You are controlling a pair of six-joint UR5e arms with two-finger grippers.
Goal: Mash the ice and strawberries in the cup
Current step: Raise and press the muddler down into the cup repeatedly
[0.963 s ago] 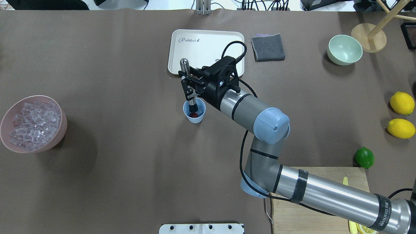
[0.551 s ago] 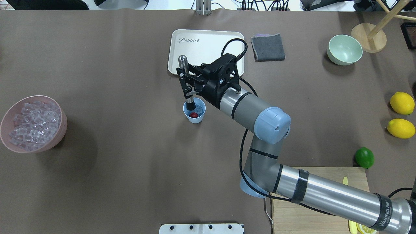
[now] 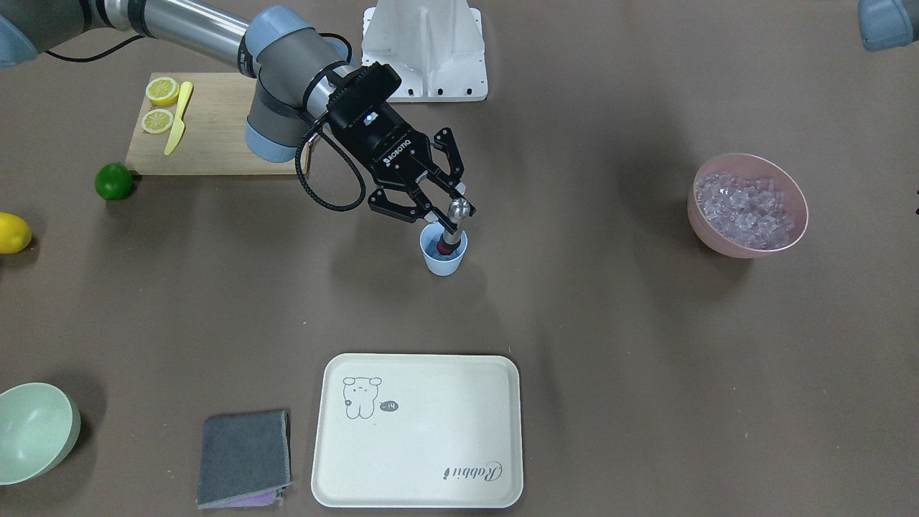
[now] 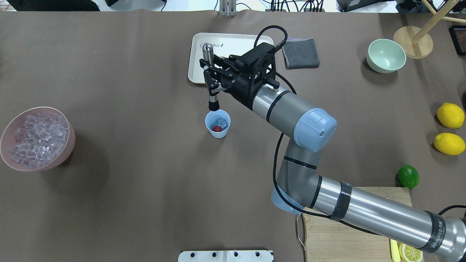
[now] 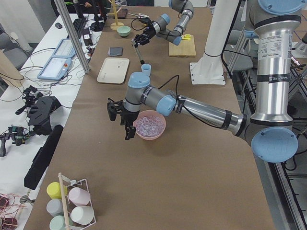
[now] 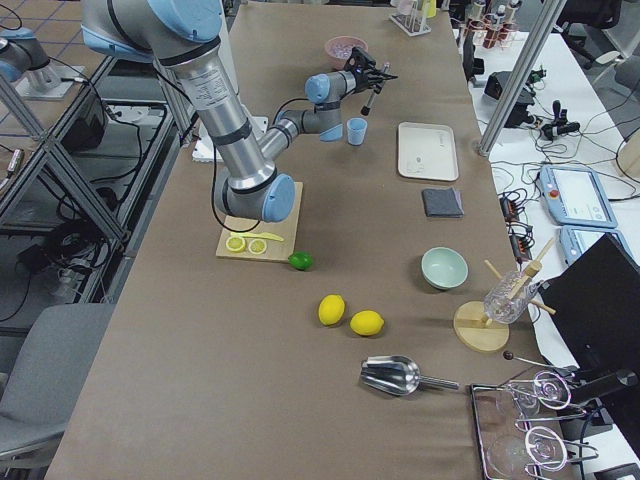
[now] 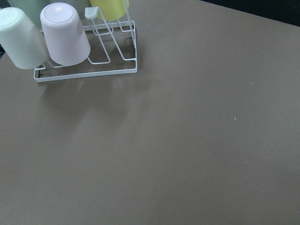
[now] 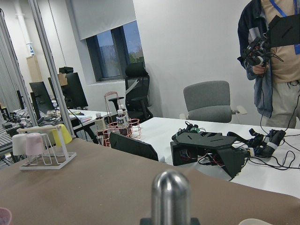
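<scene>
The light-blue cup [image 4: 217,126] stands mid-table, holding a red strawberry [image 4: 217,128] and clear ice [image 4: 222,122]. My right gripper [image 4: 211,80] is shut on a metal muddler [image 4: 210,78] with a black tip. The muddler hangs upright, its tip just above the cup's far rim and outside it. The front view shows the same gripper [image 3: 449,212] over the cup [image 3: 443,253]. The muddler's rounded top [image 8: 171,197] fills the bottom of the right wrist view. My left gripper [image 5: 120,120] hovers beside the pink bowl; it is open.
A pink bowl [image 4: 69,145] full of ice cubes sits at the left edge. Behind the cup lie a white tray [image 4: 236,45] and a grey cloth [image 4: 300,53]. A pale green bowl [image 4: 386,55], lemons [image 4: 450,115], a lime [image 4: 408,176] and a cutting board [image 3: 215,136] are on the right.
The right gripper has lifted the muddler up out of the cup. The strawberry and ice are now uncovered.
</scene>
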